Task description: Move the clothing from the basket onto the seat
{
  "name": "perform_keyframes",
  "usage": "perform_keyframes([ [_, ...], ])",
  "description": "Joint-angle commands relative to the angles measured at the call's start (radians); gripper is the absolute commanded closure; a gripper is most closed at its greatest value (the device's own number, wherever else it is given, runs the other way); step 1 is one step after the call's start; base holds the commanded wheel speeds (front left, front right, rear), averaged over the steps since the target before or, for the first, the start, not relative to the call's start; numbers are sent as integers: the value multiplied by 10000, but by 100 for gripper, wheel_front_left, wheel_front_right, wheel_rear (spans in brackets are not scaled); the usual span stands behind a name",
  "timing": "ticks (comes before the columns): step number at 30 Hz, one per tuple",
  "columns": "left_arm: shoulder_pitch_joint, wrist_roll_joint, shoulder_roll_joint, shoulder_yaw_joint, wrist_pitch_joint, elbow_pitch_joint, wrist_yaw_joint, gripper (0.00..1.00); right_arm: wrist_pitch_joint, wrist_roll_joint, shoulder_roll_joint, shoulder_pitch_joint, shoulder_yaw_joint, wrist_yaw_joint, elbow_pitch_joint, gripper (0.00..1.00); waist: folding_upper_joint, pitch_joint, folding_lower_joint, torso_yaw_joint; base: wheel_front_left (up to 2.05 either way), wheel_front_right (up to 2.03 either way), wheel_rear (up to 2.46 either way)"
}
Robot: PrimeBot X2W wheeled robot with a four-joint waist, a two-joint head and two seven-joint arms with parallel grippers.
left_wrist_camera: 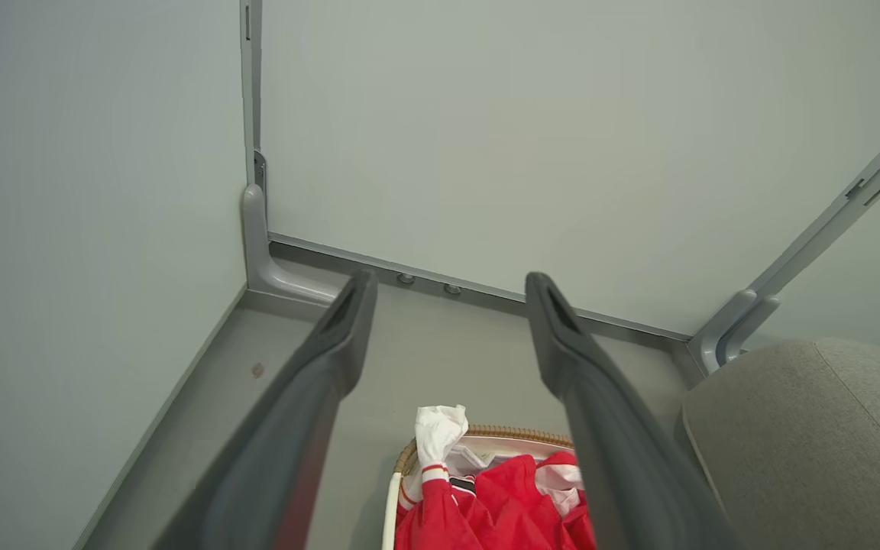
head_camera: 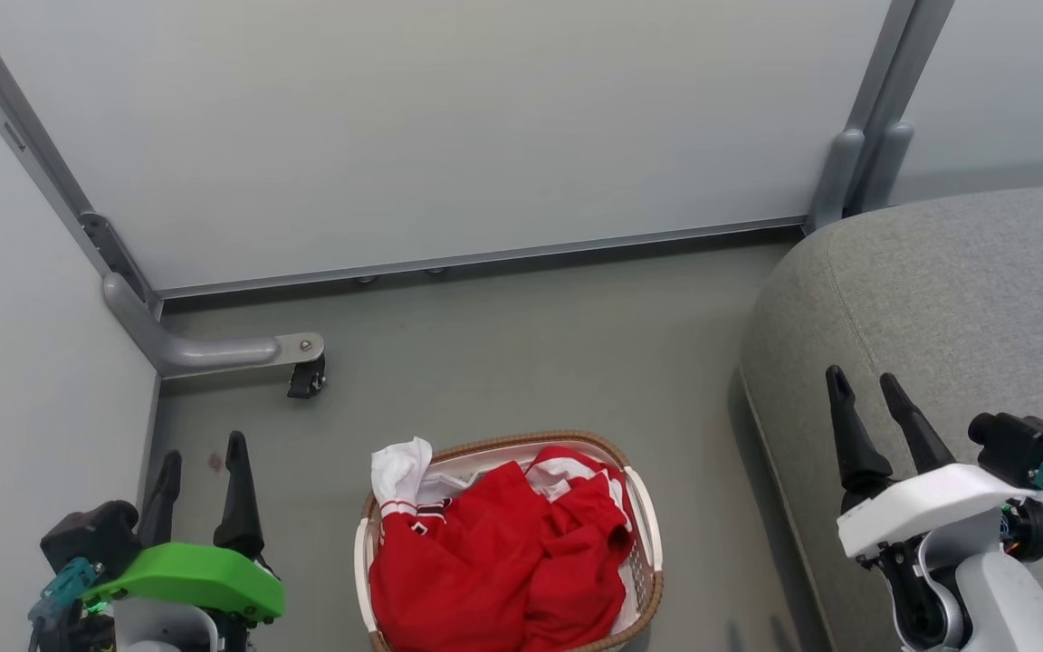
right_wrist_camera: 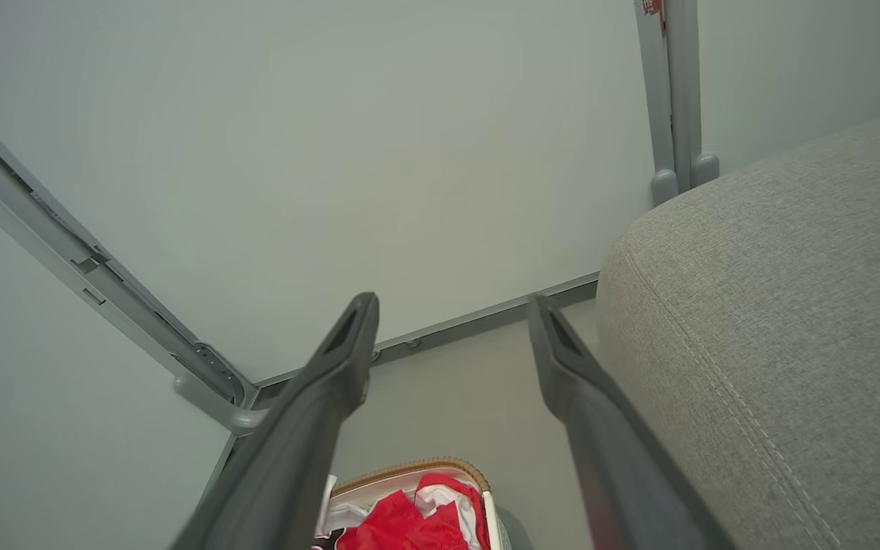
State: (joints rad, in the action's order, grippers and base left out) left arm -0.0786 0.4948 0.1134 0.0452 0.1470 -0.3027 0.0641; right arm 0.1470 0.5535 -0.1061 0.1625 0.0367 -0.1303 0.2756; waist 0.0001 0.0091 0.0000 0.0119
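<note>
Bright red clothing with a white sleeve fills the oval white basket with its brown woven rim, on the floor at the bottom centre of the head view. The grey seat rises to its right. My left gripper hangs open left of the basket, well apart from it. Over the seat's front edge my right gripper is open and holds nothing. The left wrist view has the clothing and basket rim between the open left gripper. The right wrist view shows the basket, clothing, seat and open right gripper.
Pale partition panels close off the back and left, joined by grey metal posts. A grey foot bracket with a black caster juts onto the floor at back left. Bare grey floor lies between basket and wall.
</note>
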Motion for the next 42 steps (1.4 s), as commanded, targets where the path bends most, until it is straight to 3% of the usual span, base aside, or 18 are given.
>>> perform_keyframes([
  [1,-261,-257,118,-31,104,173,-85,0,108,-333,-38,242,-49,-5,-176,0,-1,0,0,3,0,0,0],
  [10,-55,-1108,41,-100,326,182,-125,0,330,-1369,74,111,-159,-4,-218,0,-1,3,0,40,0,0,0],
  [25,267,-2076,-271,-291,661,-317,460,0,670,-2760,152,108,-108,-5,646,0,-1,190,0,48,0,0,0],
  [36,-925,-2271,-464,167,881,-920,666,0,870,-3810,302,1090,-50,-4,-103,0,-1,1990,0,-192,0,0,0],
  [42,-1903,-2322,-141,984,991,-1606,674,0,991,-4386,457,1776,-84,-3,-661,0,-1,3262,0,-468,0,0,0],
])
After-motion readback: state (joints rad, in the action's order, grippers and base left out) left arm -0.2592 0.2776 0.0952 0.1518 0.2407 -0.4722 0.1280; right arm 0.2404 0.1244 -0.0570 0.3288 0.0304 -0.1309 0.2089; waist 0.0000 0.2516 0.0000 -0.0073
